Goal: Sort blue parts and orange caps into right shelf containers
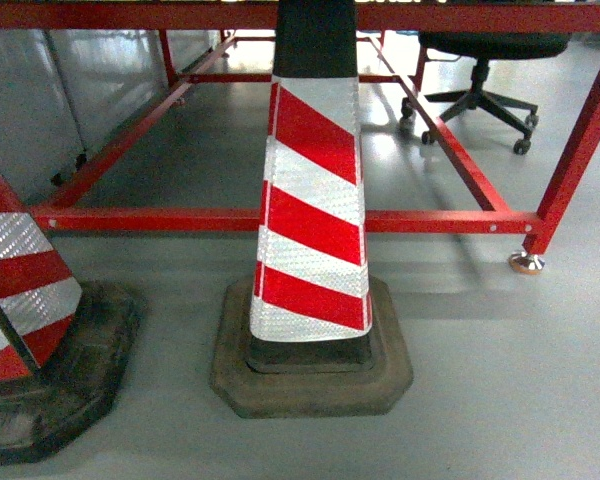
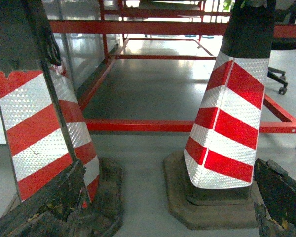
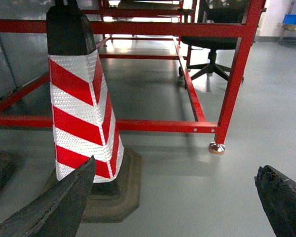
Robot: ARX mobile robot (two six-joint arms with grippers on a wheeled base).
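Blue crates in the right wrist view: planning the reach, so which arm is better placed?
Right, tentatively: the bright-blue plastic crates sit at its view's far right, beyond the red metal frame. The left tool and right tool are open, neither near.

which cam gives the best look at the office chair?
Right wrist view: the office chair shows its seat, column and wheeled base behind the red frame. Head view catches it in the top right corner, seat partly hidden by the red beam. Left wrist view shows only parts of the seat and base beside the striped cone.
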